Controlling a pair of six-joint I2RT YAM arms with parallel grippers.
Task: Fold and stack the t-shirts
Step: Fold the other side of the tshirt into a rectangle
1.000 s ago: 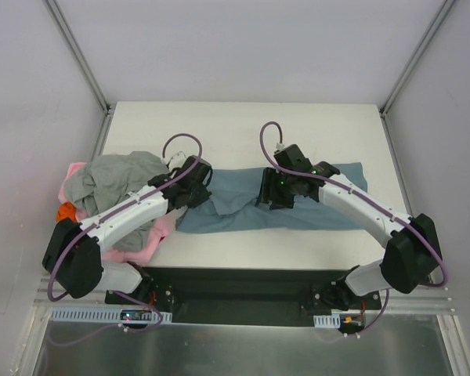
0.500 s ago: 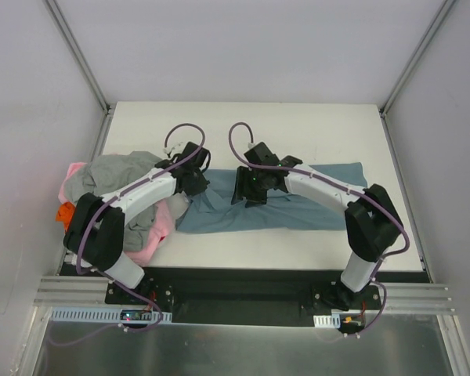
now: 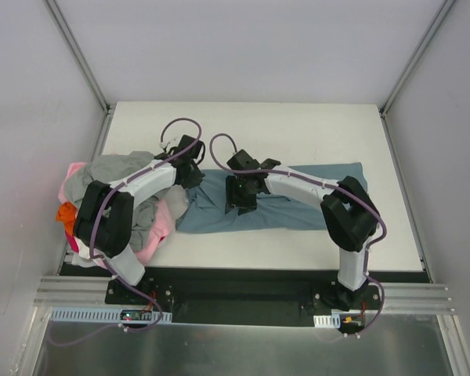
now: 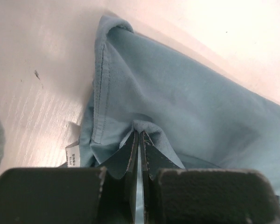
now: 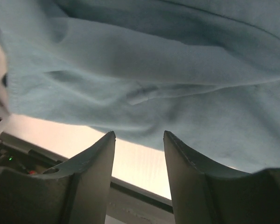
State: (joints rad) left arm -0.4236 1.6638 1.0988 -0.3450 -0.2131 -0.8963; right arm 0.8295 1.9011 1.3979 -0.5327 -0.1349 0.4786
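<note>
While left gripper (image 4: 139, 136) pinches slate-blue shirt (image 4: 191, 102) at lower centre, right gripper (image 5: 139, 136) hovers spread. Close it on cloth before spreading.

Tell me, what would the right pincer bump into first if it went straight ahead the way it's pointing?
Most likely the slate-blue t-shirt: the cloth fills the right wrist view just ahead of the open right pincer, with nothing lying between. How near it is cannot be judged.
</note>
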